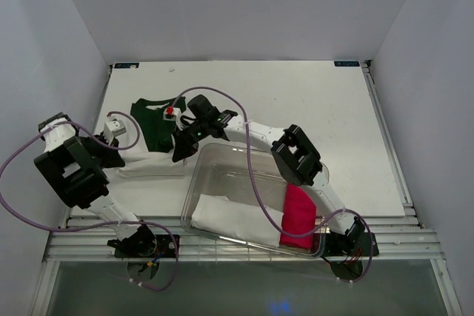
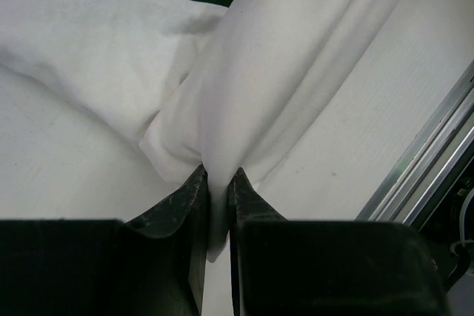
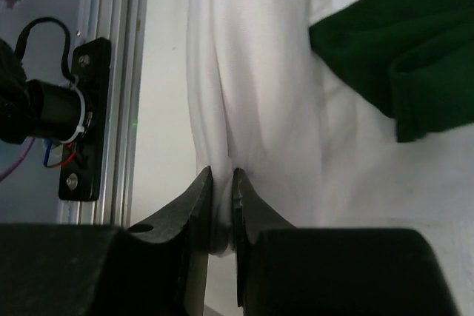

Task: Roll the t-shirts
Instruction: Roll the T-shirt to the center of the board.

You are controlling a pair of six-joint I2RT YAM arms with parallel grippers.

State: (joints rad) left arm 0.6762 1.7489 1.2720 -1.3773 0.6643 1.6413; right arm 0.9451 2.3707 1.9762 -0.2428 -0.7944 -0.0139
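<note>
The left gripper (image 2: 218,183) is pressed together on a fold of the white t-shirt (image 2: 281,72). The cloth is pinched between its two dark fingers and rises from them in a gathered ridge. The right gripper (image 3: 221,183) does the same on another part of the same shirt, its fingers nipped tight on a bunched pleat of white fabric.

From where I stand, the right arm reaches across from its base towards the left half of the surface (image 1: 311,101), so both grippers are at the shirt, one at each end. The white t-shirt lies as a low band between them, near the left front edge of the surface. From the left wrist it spreads out wrinkled beyond the pinch, and from the right wrist it runs alongside the metal rail (image 3: 118,72) at the edge of the surface.

Just behind it, farther from the arms, lies the green t-shirt (image 1: 152,123), flat but rumpled. Its near edge touches or overlaps the white one, and the right wrist view shows a dark green corner resting on white cloth.

To the right of both shirts, at the front of the surface, sits a clear bin (image 1: 194,190). Inside it a white cloth (image 1: 229,220) lies along the near side, and a red bundle (image 1: 298,216) is in the right-hand end.
</note>
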